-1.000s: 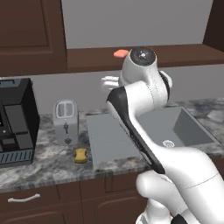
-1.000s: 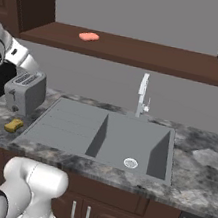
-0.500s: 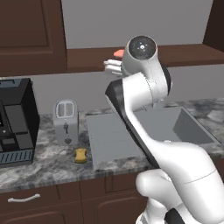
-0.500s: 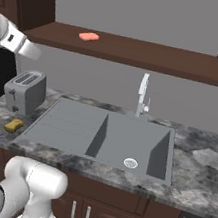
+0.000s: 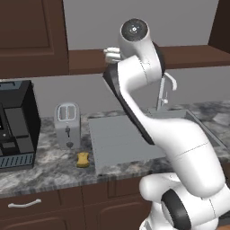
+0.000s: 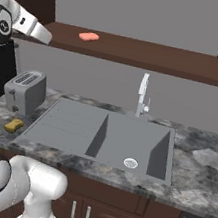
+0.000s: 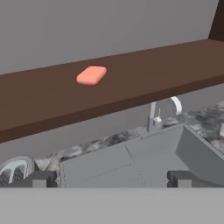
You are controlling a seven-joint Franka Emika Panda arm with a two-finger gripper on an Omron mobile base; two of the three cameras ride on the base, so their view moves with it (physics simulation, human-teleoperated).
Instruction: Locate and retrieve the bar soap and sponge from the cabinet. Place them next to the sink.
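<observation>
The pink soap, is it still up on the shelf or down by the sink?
Up on the shelf. The bar soap lies flat on the cabinet's shelf board, above the sink.
</observation>
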